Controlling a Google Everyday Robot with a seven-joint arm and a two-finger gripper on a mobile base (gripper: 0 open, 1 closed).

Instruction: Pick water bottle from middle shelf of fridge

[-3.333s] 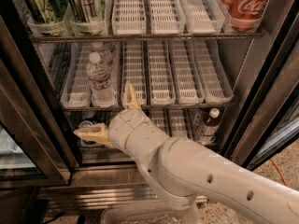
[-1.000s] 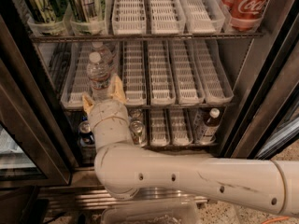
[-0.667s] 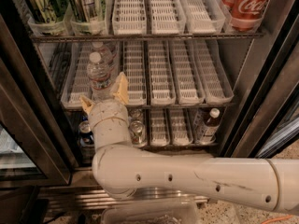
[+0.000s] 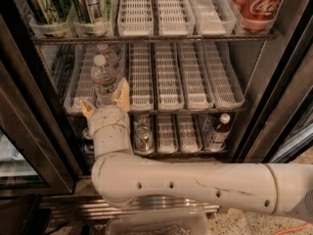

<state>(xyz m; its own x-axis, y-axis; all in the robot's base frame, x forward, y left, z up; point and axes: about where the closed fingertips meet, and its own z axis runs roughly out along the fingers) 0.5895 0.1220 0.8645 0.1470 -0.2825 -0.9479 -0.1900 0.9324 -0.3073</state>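
Gripper [image 4: 104,103], fingers apart, at front left of mid shelf [image 4: 195,77] in fridge [image 4: 274,97], either side of water bottle [image 4: 103,80]. Best: push fwd, centre on label, close gently.

Fridge [image 4: 291,87], racks stacked one above another; upper rack: tall cans [image 4: 46,6] at left, cola cans [image 4: 258,6] at right; middle shelf [image 4: 168,84]: water bottle [image 4: 103,80] at the front of a left-hand lane, second bottle [image 4: 112,58] just behind it; lower rack: small cans [image 4: 142,137] left of centre, capped bottle [image 4: 217,131] at right; gripper [image 4: 104,102] before the middle shelf's front edge, fingers spread either side of the water bottle's base.
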